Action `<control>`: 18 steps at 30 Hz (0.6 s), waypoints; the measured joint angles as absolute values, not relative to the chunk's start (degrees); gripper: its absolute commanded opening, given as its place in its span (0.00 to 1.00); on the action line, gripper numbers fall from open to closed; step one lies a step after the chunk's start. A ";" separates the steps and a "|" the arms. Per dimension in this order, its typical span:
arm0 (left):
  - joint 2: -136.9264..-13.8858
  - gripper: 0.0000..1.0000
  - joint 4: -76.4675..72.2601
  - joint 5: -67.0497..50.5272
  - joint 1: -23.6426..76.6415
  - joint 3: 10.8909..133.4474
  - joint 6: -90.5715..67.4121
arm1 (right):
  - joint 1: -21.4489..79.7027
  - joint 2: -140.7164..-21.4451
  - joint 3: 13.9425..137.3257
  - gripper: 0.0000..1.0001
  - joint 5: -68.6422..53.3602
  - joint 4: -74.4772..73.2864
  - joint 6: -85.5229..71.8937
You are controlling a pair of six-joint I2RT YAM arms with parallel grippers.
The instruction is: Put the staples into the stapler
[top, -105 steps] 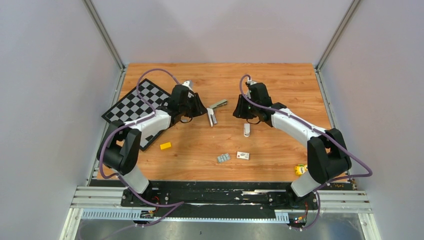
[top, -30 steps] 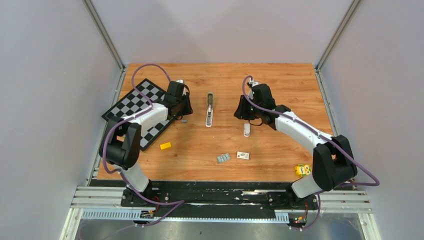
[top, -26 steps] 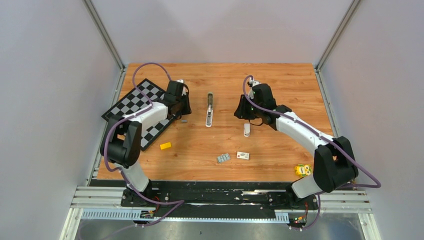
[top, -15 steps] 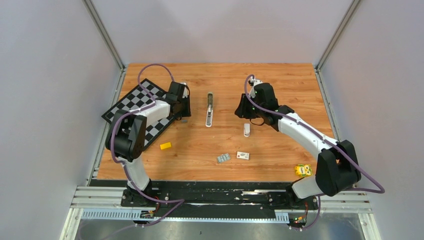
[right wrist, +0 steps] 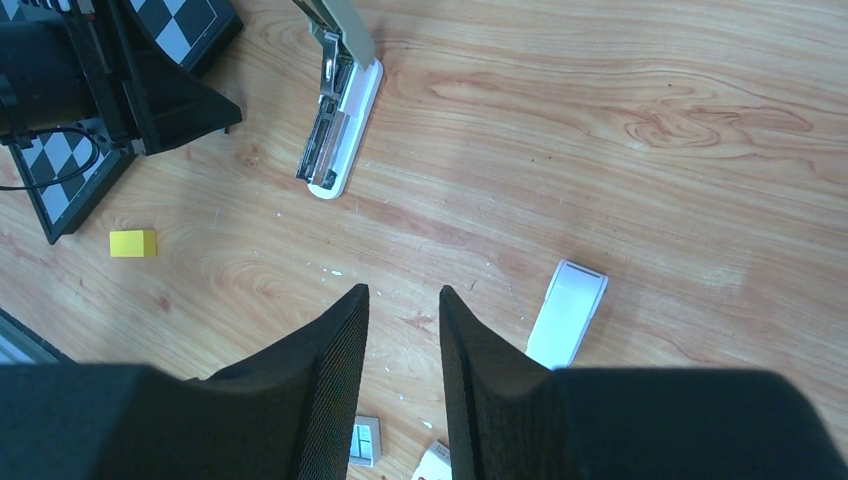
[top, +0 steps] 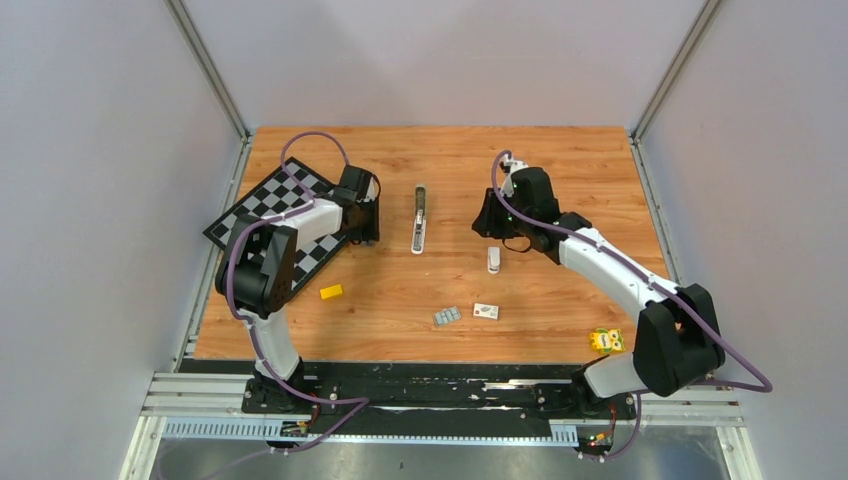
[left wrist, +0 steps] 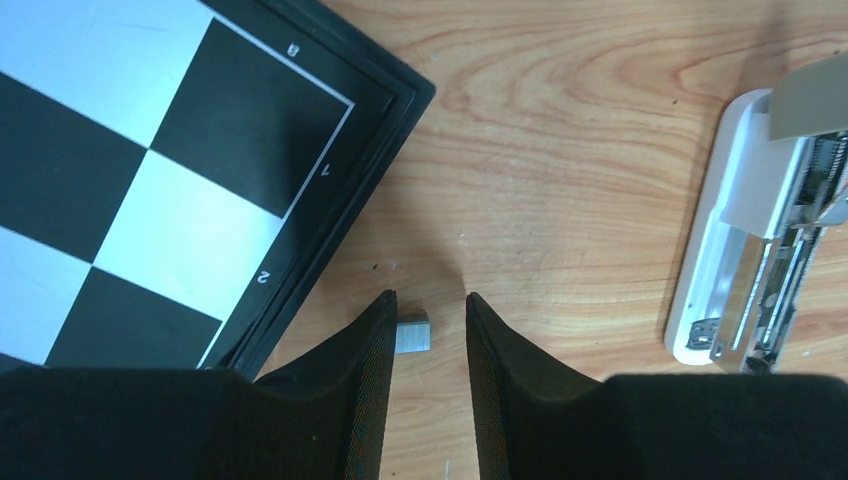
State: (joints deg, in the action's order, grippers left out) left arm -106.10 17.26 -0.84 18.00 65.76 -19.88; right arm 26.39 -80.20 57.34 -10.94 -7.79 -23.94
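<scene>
My left fingers [left wrist: 365, 380] straddle the staples [left wrist: 413, 335] on the wooden table [top: 540, 160], parted, with the chessboard [left wrist: 120, 180] to their left. My right fingers [right wrist: 335, 360] hang slightly apart; grey walls [top: 440, 60] enclose everything.

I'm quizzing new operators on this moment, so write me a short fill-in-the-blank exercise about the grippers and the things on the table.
1. The left gripper is ___, straddling a staple strip.
2. The small block near the chessboard is coloured ___.
3. The right gripper holds ___.
4. The opened stapler rests on a ___ table.
Missing words: open; yellow; nothing; wooden.
</scene>
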 measured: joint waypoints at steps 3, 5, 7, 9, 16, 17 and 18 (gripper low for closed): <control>-106.13 0.34 19.03 -0.12 17.93 66.06 -19.70 | 26.20 -79.99 57.25 0.36 -10.94 -7.81 -23.92; -106.02 0.34 19.68 0.14 17.89 66.15 -19.66 | 26.11 -79.75 57.23 0.36 -10.94 -7.86 -23.92; -105.71 0.34 20.53 0.21 17.85 66.08 -19.59 | 26.09 -79.53 57.23 0.36 -10.94 -7.84 -23.90; -105.21 0.34 21.71 0.23 17.78 65.87 -19.46 | 26.09 -79.44 57.23 0.36 -10.94 -7.84 -23.90; -103.11 0.34 23.92 -1.10 17.76 64.42 -18.83 | 26.09 -79.44 56.80 0.36 -10.94 -7.84 -23.90; -102.91 0.34 24.10 -1.39 17.76 64.18 -18.68 | 26.09 -79.44 56.71 0.36 -10.96 -7.84 -23.90; -102.74 0.34 24.25 -1.54 17.76 63.99 -18.61 | 26.09 -79.44 56.62 0.36 -10.96 -7.86 -23.90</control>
